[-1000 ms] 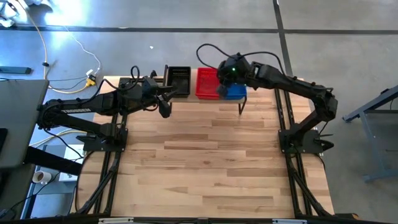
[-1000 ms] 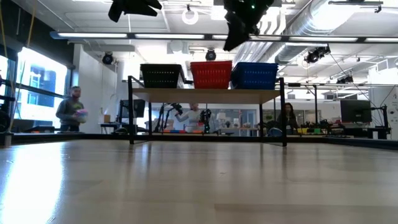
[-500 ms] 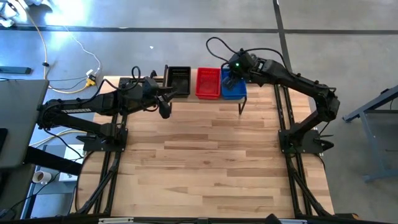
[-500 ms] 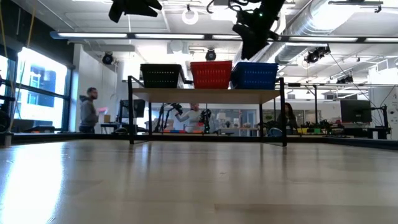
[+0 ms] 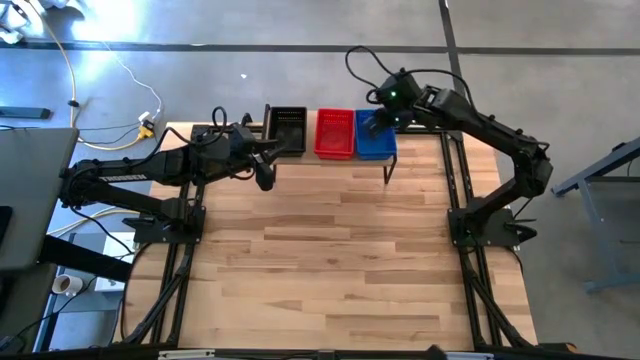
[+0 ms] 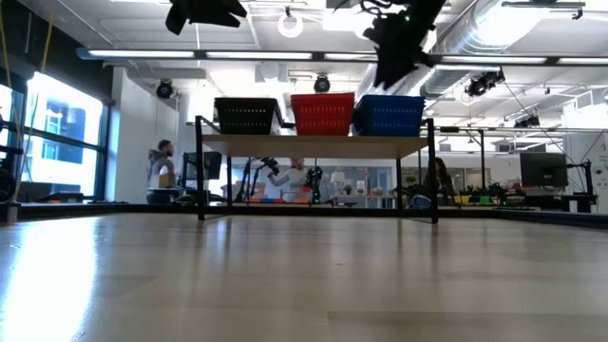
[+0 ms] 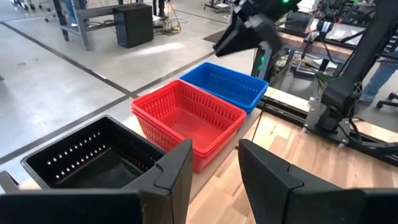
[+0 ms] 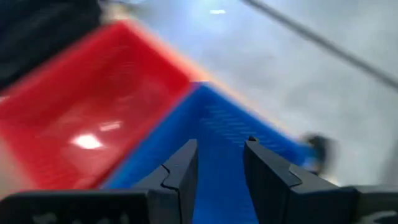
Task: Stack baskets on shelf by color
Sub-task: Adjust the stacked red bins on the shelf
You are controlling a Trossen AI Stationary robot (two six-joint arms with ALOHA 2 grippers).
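On the shelf point(image 6: 318, 144) at the table's far edge stand a black basket point(image 5: 288, 128), a red basket point(image 5: 335, 133) and a blue basket point(image 5: 375, 142) in a row, resting on their bottoms. The red one point(image 7: 186, 121) shows two nested rims. My left gripper point(image 7: 214, 168) hovers open, on the near side of the black basket point(image 7: 93, 155) and above its height. My right gripper point(image 8: 219, 162) is open above the blue basket point(image 8: 217, 130), pointing slantwise down, with nothing between its fingers.
The wooden tabletop point(image 5: 330, 260) stretches bare toward the near edge. The shelf's black legs point(image 6: 435, 180) stand on it. Beyond the table lies an open room with benches and a person point(image 6: 163, 171) at the far left.
My right gripper has moved toward the table's right edge, from over the red and blue baskets' border to over the blue basket, and has rolled about its own axis. It has stayed open. The baskets have not moved.
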